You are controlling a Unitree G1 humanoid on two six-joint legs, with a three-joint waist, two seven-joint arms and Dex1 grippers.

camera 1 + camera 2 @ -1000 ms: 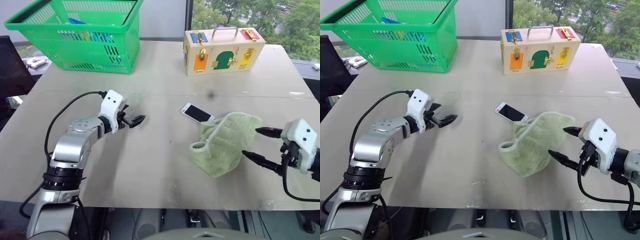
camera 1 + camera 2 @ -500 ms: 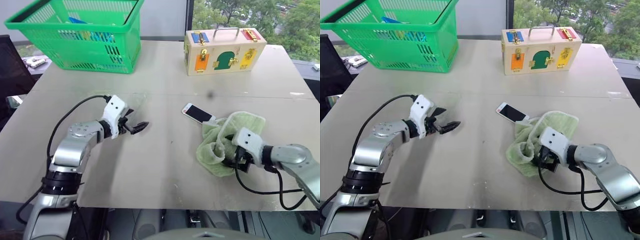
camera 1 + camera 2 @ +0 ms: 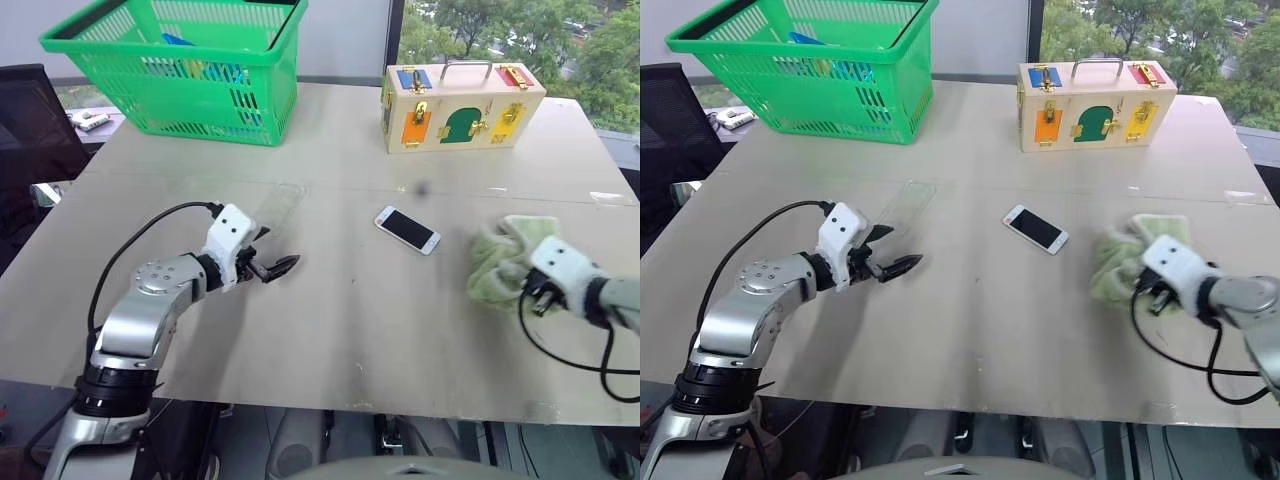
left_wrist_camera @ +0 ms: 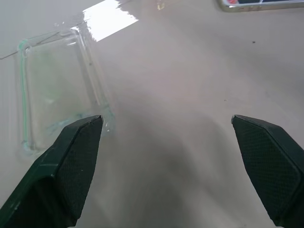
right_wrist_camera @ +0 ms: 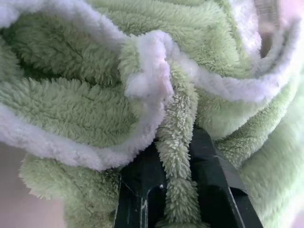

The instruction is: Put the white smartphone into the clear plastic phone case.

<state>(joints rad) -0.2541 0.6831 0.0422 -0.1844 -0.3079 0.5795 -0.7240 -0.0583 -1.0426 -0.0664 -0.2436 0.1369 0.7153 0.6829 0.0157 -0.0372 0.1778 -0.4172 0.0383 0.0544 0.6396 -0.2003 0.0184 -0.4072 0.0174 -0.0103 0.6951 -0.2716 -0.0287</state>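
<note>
Dragged off the white smartphone since a second ago, the bunched pale green fleece cloth (image 3: 500, 270) now sits out at the table's three o'clock side, well apart from the phone it had been overlapping; the right gripper (image 5: 175, 190), which then hung wide beside the cloth, is now buried in it.

That slim white smartphone with the dark screen (image 3: 407, 229) lies flat and fully bare near the middle of the grey table (image 3: 400, 330). The clear, thin plastic phone case (image 3: 902, 203) lies flat at about nine o'clock from the phone, well apart from it.

From the head views the right fingers are hidden under the cloth. The right wrist view shows them: two black fingers (image 5: 140, 194) pressed together on a fold of the fleece, pinching it.

The left gripper (image 3: 268, 267) hovers just at six o'clock of the case, its fingers spread wide and holding nothing. The left wrist view shows the case's faint green-tinted rim just beyond one fingertip, and an edge of the phone farther off.

At the table's far edge stand a green plastic basket (image 3: 180, 75) at eleven o'clock and a wooden latch box with coloured doors (image 3: 462, 103) at one o'clock.
</note>
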